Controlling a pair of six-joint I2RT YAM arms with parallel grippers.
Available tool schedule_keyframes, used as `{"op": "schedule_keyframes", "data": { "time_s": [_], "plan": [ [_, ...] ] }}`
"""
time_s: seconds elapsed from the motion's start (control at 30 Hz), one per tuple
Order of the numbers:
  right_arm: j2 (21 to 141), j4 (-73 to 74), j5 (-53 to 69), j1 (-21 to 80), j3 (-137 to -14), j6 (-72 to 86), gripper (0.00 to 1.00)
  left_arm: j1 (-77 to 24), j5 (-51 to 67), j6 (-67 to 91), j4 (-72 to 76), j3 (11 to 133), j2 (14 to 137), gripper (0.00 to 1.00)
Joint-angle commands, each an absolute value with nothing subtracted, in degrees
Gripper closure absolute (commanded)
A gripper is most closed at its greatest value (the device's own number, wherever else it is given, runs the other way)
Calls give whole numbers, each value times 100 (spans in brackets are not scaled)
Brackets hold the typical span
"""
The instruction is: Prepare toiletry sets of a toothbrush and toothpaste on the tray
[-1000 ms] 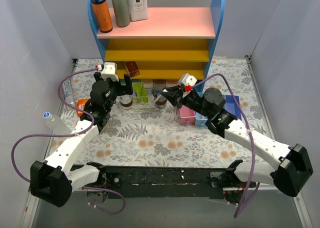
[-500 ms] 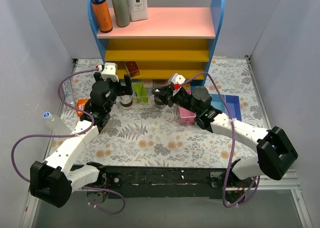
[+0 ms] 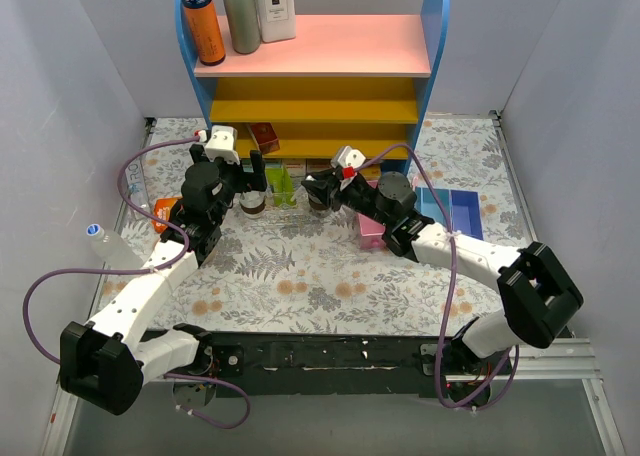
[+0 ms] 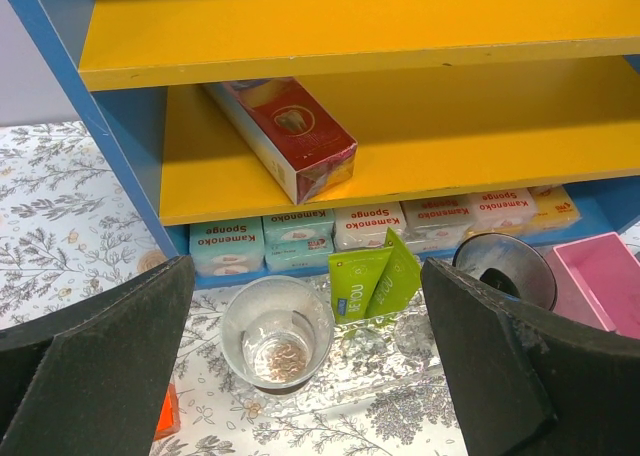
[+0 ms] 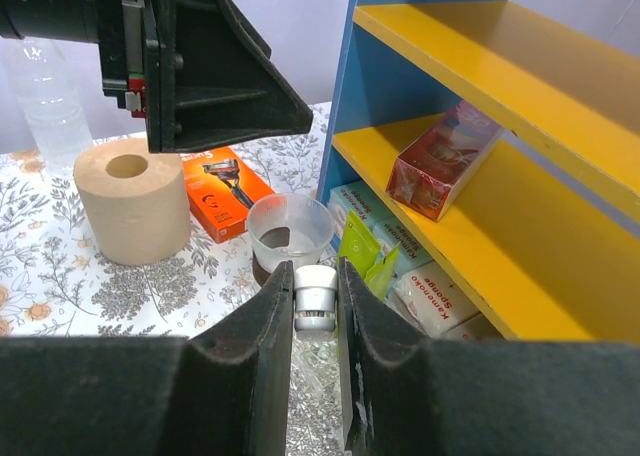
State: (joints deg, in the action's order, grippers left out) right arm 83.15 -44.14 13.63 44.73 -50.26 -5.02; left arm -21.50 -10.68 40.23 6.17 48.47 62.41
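1. Spreading under both arms is a grey-and-tan floral cloth (image 3: 300, 276), shut in by plain grey walls (image 3: 60, 96) on the left, the right and the back.
2. Against the back wall stands a blue-sided shelf unit (image 3: 432, 36) with a pink top board and yellow boards below. An orange bottle (image 3: 203, 26), a grey-green bottle (image 3: 240, 14) and a white bottle (image 3: 275, 6) stand on the pink board. A red box (image 4: 285, 126) lies on a lower yellow board.
3. The clear tray (image 4: 400, 351) lies on the cloth just in front of the shelf's foot, its rim barely showing. It holds a clear cup (image 4: 277, 331), the green toothpaste tubes (image 4: 375, 281) leaning upright just beside that cup, and a dark cup (image 4: 505, 266) on the tubes' other side.
4. The left gripper (image 3: 256, 172) hovers before the tray with its fingers spread wide, holding nothing.
5. The right gripper (image 5: 316, 276) is near the dark cup, its fingers pinched almost together on a small white-topped piece (image 5: 316, 301). Whether this is the toothbrush cannot be told.
6. Left of the tray sit a toilet roll (image 5: 125, 201) and an orange razor box (image 5: 220, 191). A plastic bottle (image 3: 105, 241) stands near the left wall. To the right, a pink bin (image 3: 372, 231) stands just beside a blue bin (image 3: 455, 211).
7. A broad stretch of cloth lies between the tray and the black base rail (image 3: 330, 351).
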Motion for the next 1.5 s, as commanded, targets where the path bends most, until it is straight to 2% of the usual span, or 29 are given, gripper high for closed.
{"op": "schedule_keyframes", "data": {
  "time_s": [0.0, 1.47],
  "plan": [
    [8420, -4948, 1292, 4500, -5335, -624, 99, -2171, -1028, 3929, 729, 4799, 6161, 2],
    [9501, -5466, 1037, 4597, -5493, -853, 99, -2241, -1037, 3771, 738, 4772, 6258, 2]
  ]
}}
